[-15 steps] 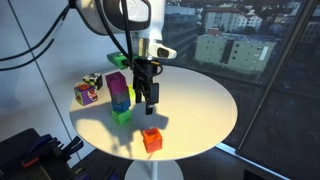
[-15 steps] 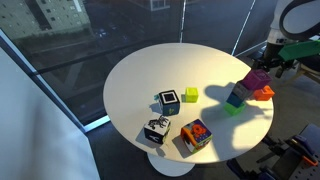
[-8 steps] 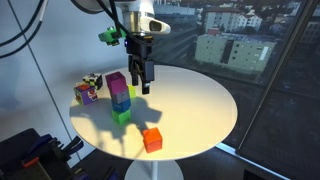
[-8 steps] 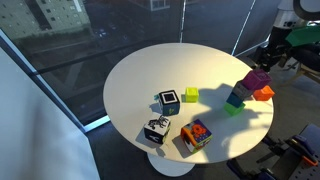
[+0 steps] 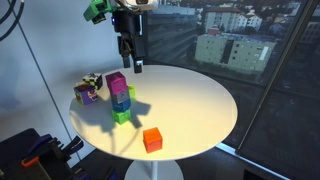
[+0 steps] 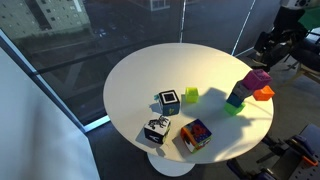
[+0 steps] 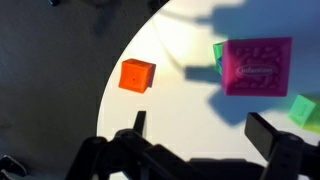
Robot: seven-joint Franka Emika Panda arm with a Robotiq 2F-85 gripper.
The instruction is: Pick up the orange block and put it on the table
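Note:
The orange block [image 5: 152, 139] lies alone on the round white table [image 5: 200, 100] near its front edge; it also shows in the other exterior view [image 6: 263, 93] and in the wrist view [image 7: 136, 75]. My gripper [image 5: 133, 62] hangs high above the table, beside the stack, open and empty. In the wrist view the gripper [image 7: 205, 130] has its jaws wide apart over bare table [image 7: 190, 105], with the orange block well clear of them. The stack has a magenta cube [image 5: 117, 84] on top, a grey one under it, then a blue one and a green cube [image 5: 122, 116] at the bottom.
Patterned cubes [image 5: 87, 92] sit at the table's edge beside the stack. A small yellow-green cube [image 6: 190, 95], a black-and-white cube [image 6: 169, 101] and two more patterned cubes [image 6: 195, 135] lie near the other side. Glass windows stand behind the table.
My gripper has risen from a lower height above the table beside the stack to well above it, staying open. The orange block has stayed on the table.

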